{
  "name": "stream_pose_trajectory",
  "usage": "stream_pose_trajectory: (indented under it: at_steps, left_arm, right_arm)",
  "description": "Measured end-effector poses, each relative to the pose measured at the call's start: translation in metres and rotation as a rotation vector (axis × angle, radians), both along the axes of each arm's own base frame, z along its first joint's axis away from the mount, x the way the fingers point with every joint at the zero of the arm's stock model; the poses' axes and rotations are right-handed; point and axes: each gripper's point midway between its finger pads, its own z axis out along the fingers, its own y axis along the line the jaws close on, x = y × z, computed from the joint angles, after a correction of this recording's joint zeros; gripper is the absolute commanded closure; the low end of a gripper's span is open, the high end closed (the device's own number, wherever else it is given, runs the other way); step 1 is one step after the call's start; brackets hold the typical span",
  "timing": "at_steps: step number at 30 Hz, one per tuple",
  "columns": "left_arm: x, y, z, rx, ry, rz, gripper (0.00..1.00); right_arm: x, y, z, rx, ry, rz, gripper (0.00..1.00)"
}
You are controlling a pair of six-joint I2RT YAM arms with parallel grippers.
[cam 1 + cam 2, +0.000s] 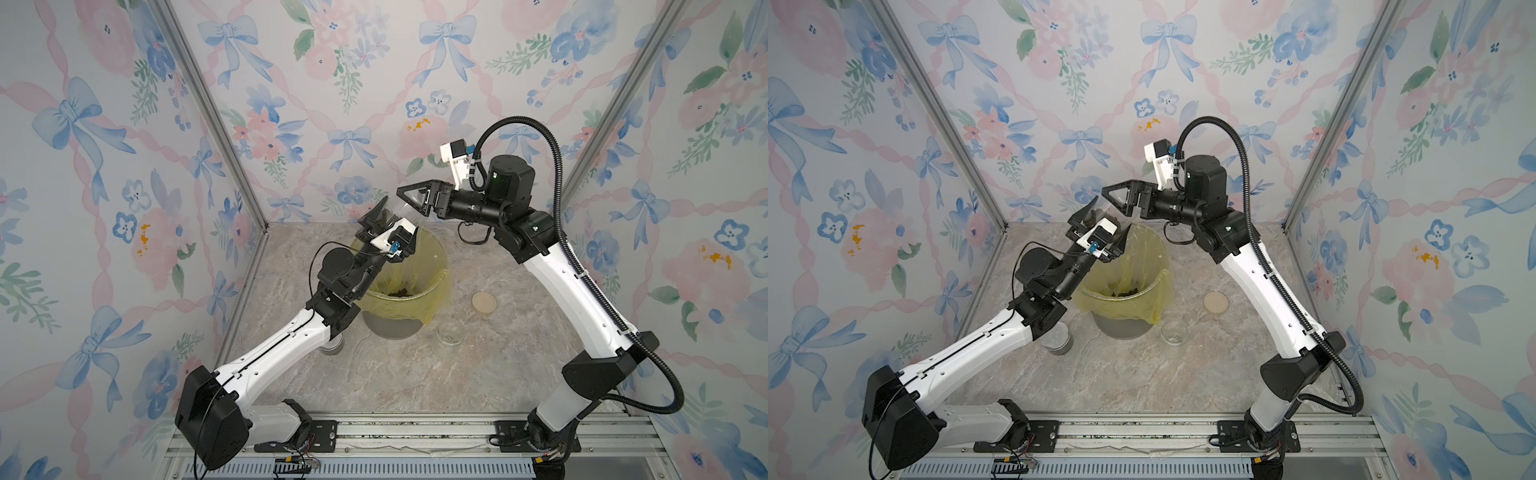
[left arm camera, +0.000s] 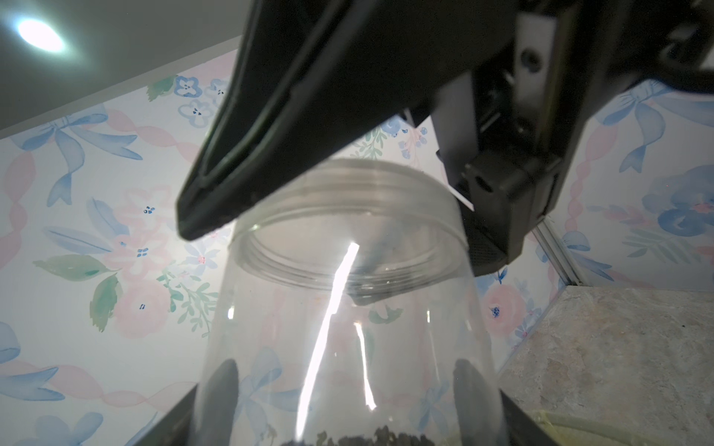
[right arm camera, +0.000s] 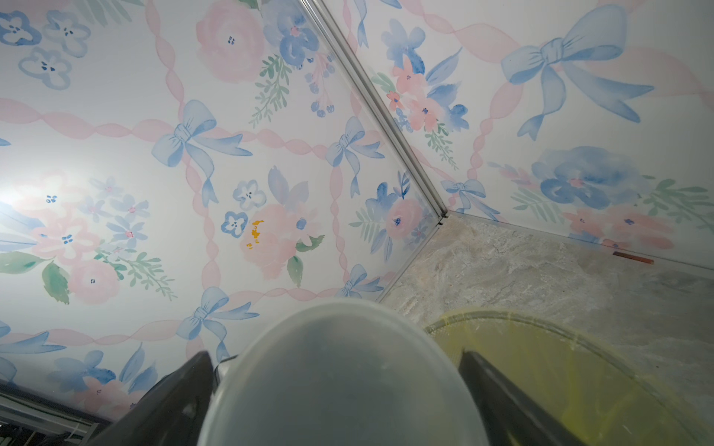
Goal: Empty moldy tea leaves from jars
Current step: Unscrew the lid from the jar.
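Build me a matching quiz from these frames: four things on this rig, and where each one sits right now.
Things:
1. tan lid
2. empty jar
3. jar with leaves
4. leaf pile

Places:
A. held in the left gripper
B. at the bottom of the bin
C. lying flat on the table
D. standing upright on the table

Pairs: 1-C, 2-D, 3-A, 4-B
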Motion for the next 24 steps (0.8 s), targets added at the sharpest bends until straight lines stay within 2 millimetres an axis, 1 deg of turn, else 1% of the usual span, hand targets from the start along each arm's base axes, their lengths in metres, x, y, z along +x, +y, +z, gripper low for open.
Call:
stream_pose_trajectory:
  at_steps: [8, 12, 14, 24]
  left_arm:
    - [0.0052, -0.0010, -0.0046, -0.002, 0.009, 0.016, 0.57]
    - [0.0068, -0.0021, -0.0061, -0.001, 0.010, 0.017, 0.57]
    - [0.0068, -0.0023, -0.0055, -0.004, 0.006, 0.016, 0.57]
    - [0.0059, -0.0015, -0.0013, -0.013, -0.005, 0.016, 0.57]
  right_arm:
    - [0.0072, 0.0036, -0.0021, 0.038, 0.014, -0.020, 0.00]
    - [0.0063, 0.0040, -0.0071, 0.045, 0.028, -0.030, 0.00]
    - [0.0061, 0.0027, -0.0058, 0.051, 0.026, -0.037, 0.02]
    - [0.0033, -0.0034, 0.0019, 0.070, 0.008, -0.054, 0.02]
